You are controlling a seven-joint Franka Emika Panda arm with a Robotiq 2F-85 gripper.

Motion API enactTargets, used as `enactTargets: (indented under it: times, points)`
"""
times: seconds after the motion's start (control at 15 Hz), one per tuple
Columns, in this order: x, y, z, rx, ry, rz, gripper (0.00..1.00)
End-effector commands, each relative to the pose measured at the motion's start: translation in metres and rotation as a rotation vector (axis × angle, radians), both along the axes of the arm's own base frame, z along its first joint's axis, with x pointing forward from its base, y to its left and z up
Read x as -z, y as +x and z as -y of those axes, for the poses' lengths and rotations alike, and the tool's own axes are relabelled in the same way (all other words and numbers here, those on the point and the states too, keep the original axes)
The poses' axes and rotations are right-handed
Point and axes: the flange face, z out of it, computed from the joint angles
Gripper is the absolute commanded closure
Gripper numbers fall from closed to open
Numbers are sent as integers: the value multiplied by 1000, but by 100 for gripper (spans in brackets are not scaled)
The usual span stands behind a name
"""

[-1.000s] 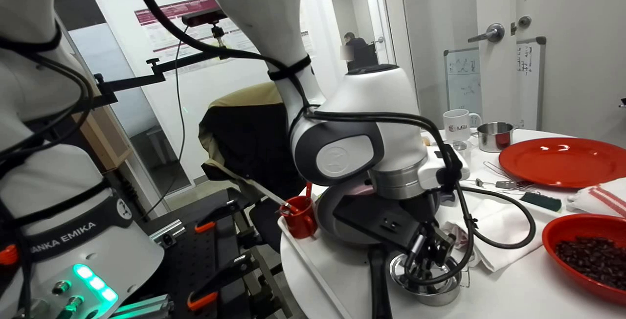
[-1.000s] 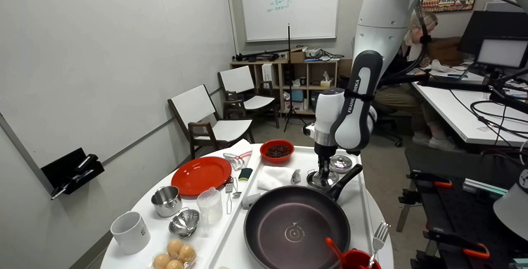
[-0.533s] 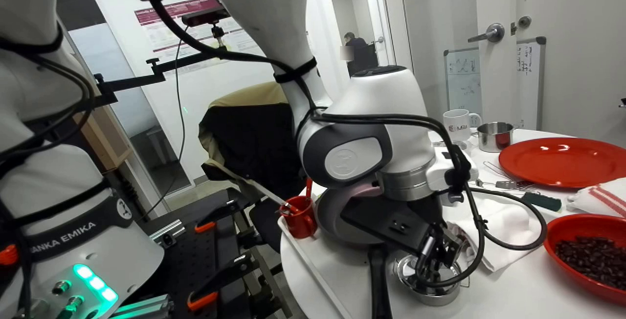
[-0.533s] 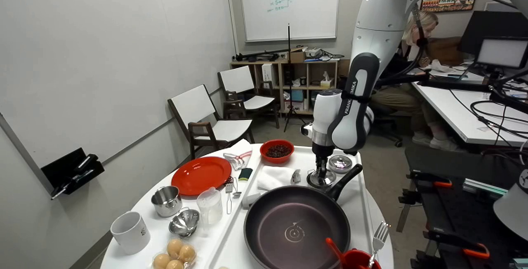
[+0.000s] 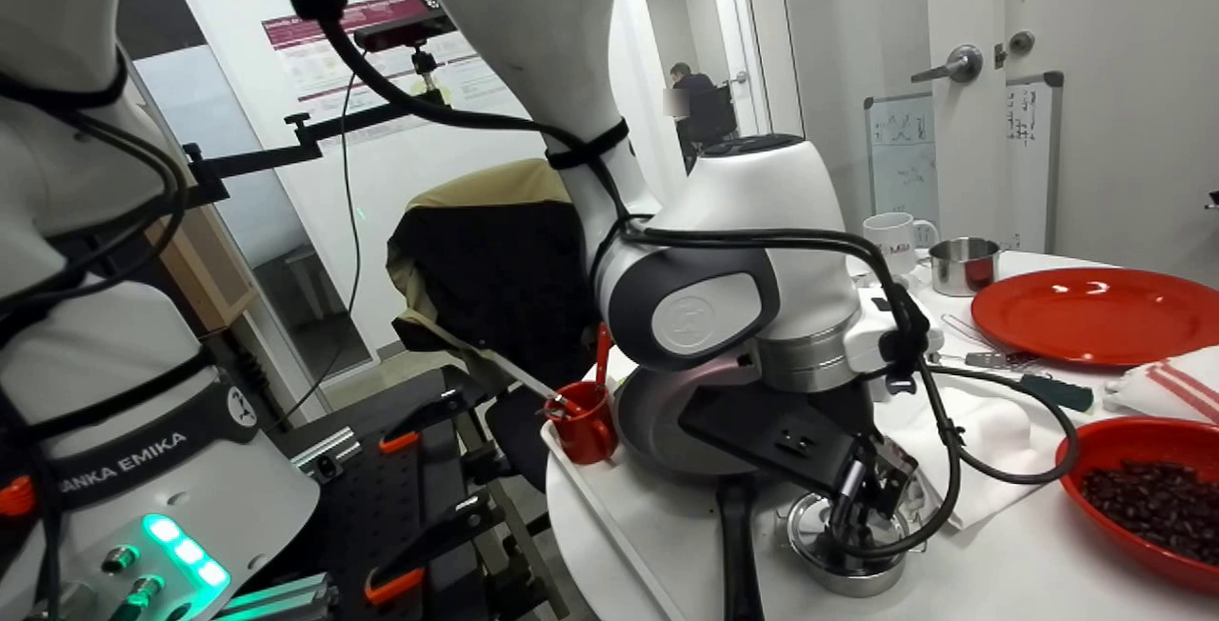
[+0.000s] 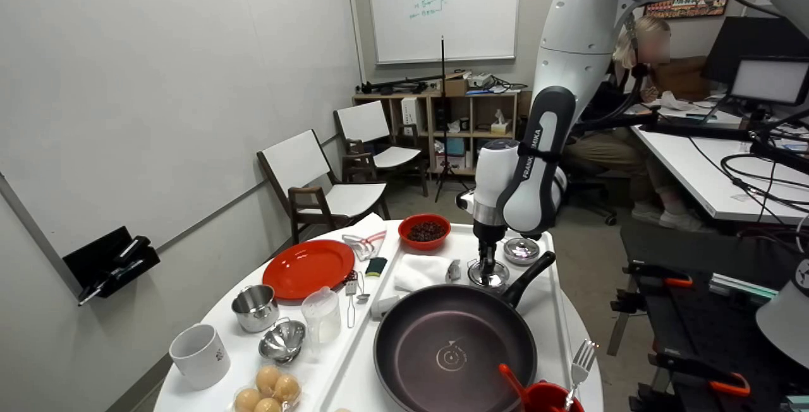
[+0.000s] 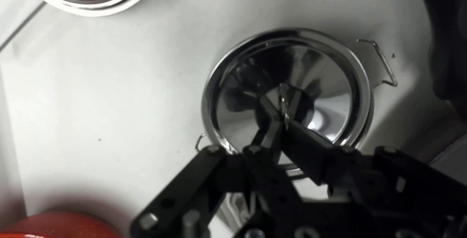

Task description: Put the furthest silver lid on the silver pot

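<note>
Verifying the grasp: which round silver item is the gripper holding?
The silver lid over the silver pot; the gripper pinches its handle. Another round silver piece on the tray and the open steel cup sit apart.

Rounded white table [image 6: 243, 352] — on it red plate [image 6: 308, 270], steel cup [image 6: 255, 309], mug [image 6: 201, 358], tray [image 6: 548, 320]

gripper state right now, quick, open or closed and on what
Gripper: closed, holding the silver lid with its jaws shut on the lid's thin handle.
</note>
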Motion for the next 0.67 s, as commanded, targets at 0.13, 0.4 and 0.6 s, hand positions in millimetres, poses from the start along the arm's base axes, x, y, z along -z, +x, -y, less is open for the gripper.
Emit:
enactTargets:
  times: [0.13, 0.4, 0.6]
  points:
    - [5, 8, -5, -20, 1, 7, 97]
    - [6, 8, -7, -18, 3, 2, 63]
    - [5, 10, -9, -17, 5, 6, 42]
